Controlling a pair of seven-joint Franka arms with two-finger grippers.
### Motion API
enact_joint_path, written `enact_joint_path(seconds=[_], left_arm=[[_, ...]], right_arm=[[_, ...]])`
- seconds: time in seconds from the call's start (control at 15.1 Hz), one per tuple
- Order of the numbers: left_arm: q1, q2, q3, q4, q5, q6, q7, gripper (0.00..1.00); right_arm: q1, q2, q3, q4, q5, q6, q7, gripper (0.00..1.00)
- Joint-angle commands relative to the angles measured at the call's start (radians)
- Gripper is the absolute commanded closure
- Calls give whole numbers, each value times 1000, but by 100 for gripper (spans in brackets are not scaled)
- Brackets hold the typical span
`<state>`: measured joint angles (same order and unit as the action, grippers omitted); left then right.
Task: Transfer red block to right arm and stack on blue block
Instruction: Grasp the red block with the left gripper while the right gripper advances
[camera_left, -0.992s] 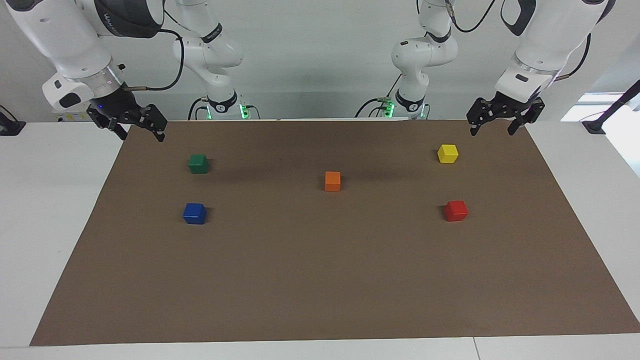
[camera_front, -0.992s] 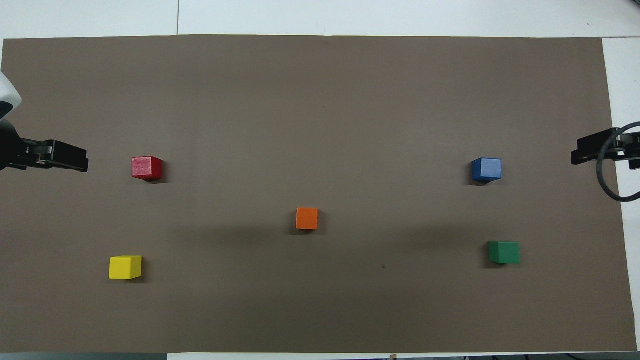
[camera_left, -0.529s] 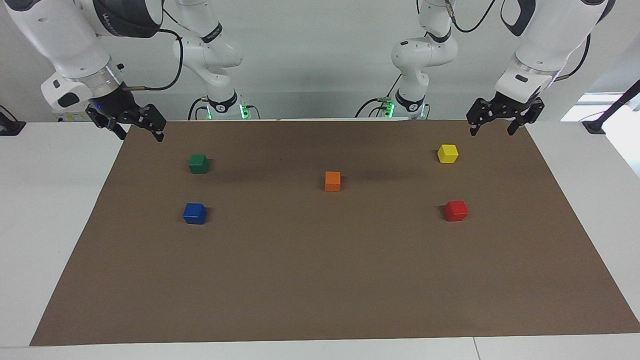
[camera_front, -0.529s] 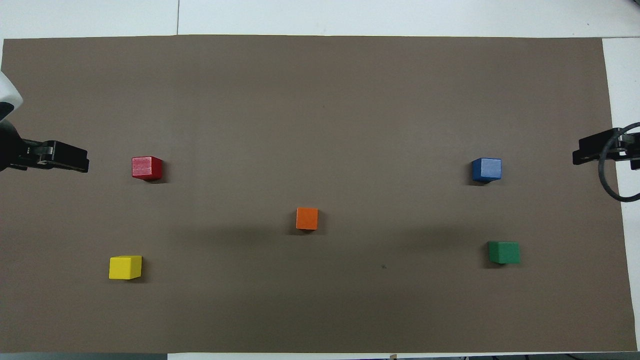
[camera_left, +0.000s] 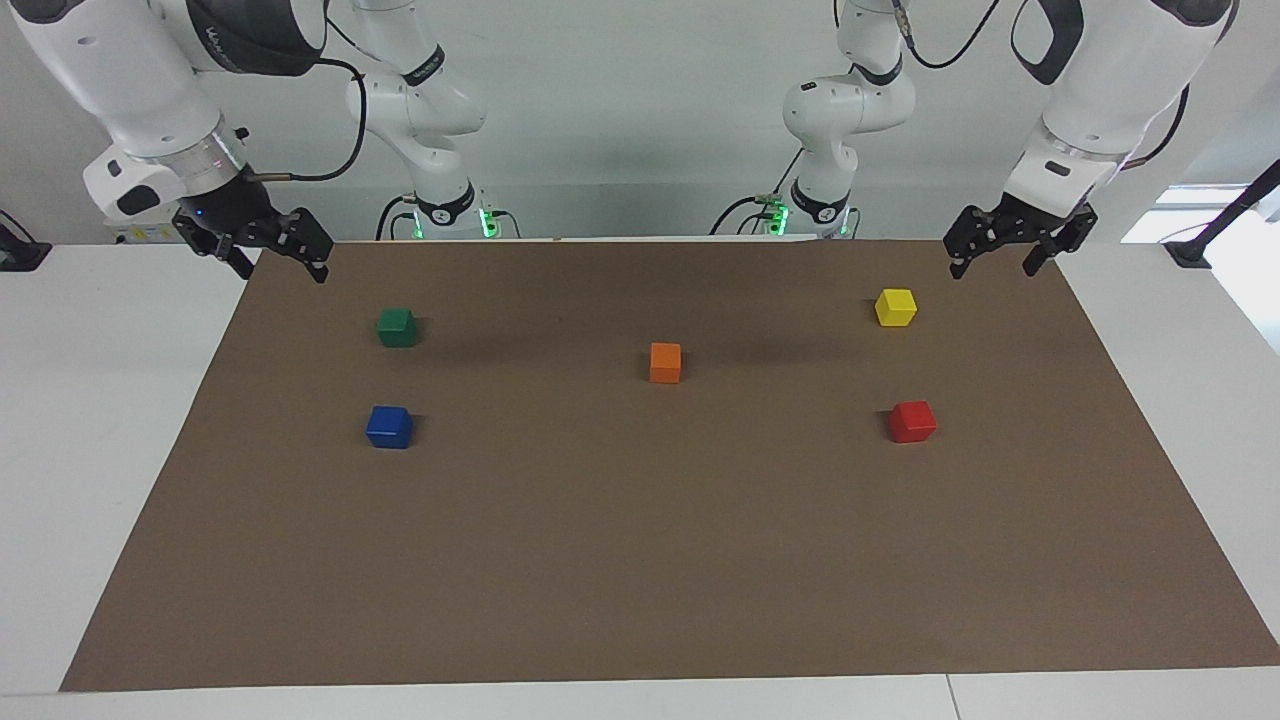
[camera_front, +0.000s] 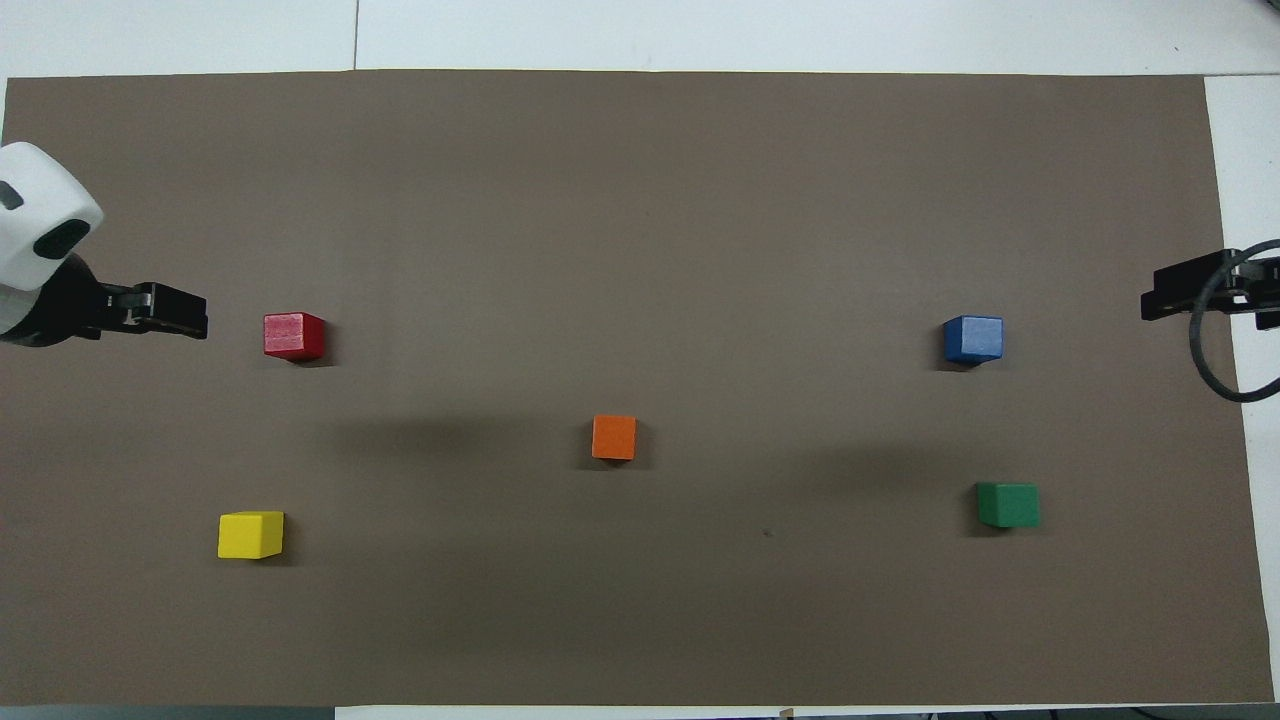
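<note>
The red block (camera_left: 912, 421) (camera_front: 294, 336) sits on the brown mat toward the left arm's end of the table. The blue block (camera_left: 389, 427) (camera_front: 973, 339) sits toward the right arm's end, about as far from the robots. My left gripper (camera_left: 992, 268) (camera_front: 180, 314) hangs open and empty over the mat's edge at its own end, apart from the red block. My right gripper (camera_left: 283, 272) (camera_front: 1172, 297), with a small blue wrist light, waits open and empty over the mat's edge at its own end.
An orange cube (camera_left: 665, 362) (camera_front: 614, 437) stands mid-mat. A yellow cube (camera_left: 895, 307) (camera_front: 250, 534) lies nearer the robots than the red block, and a green cube (camera_left: 397, 327) (camera_front: 1008, 504) nearer than the blue one. White table surrounds the mat (camera_left: 640, 560).
My left arm has shifted a little inward over the mat toward the red block. The right arm and all the cubes have stayed put.
</note>
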<state>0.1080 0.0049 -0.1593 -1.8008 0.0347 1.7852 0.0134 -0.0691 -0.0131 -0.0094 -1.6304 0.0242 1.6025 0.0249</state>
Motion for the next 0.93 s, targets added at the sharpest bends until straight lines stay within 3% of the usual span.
enact_joint_path(seconds=[0.0,0.13,0.33,0.53,0.86], left_arm=[[-19,66,14,-52,-10,109,-15,0],[-19,99,15,-101,-10,206,-15,0],[-13,147,15,-159,-10,322,-15,0],[-5,170,17,-201,-10,399,-15,0],[-16,254,17,-203,-10,459,-15,0]], right_arm=[[3,-21,-1,-81,90,92,-77,0],[2,-13,-1,-126,224,143,-126,0],[-11,2,-3,-241,551,252,-301,0],[-8,44,-3,-298,909,270,-397,0],[55,74,-1,-428,1339,229,-650,0]])
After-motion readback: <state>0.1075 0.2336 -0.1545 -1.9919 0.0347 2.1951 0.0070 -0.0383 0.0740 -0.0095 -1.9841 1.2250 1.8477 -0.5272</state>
